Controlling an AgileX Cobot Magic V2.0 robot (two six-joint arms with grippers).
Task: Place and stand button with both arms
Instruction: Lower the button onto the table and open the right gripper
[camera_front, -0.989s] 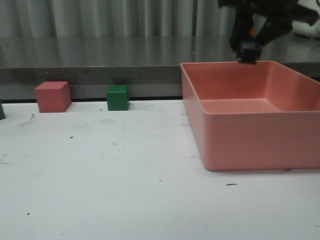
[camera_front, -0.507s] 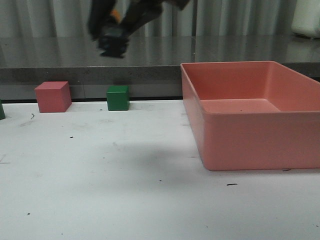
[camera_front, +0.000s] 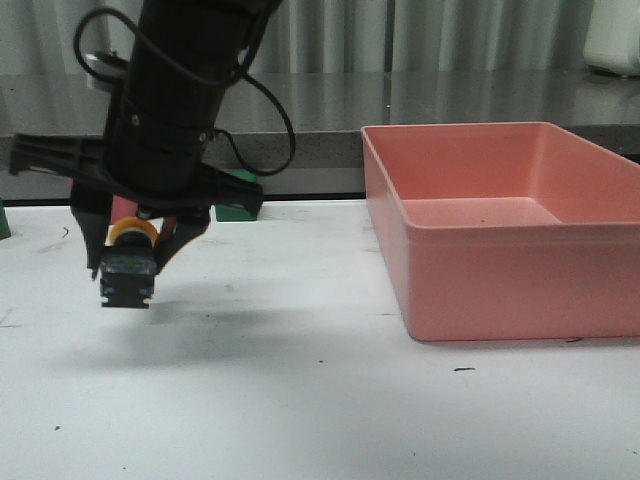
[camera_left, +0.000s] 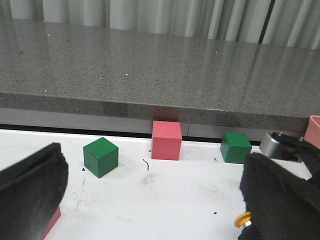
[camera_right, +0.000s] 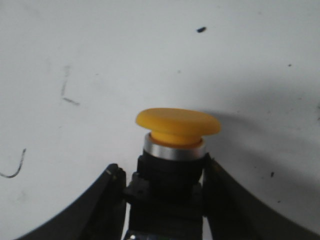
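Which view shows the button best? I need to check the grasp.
The right wrist view: the button fills it, yellow cap and silver collar clear, base clamped in the right tool. The front view shows it small; the left wrist view catches only a yellow sliver.

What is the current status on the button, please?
Right end effector shut on push-button, just above white table. Left end effector open, empty. Nothing underneath; pink bin well aside.

The button (camera_front: 128, 262), with its yellow cap, silver collar and black base, is hanging clamped in the right tool (camera_front: 130, 255), just above the counter's (camera_front: 300, 400) left side.
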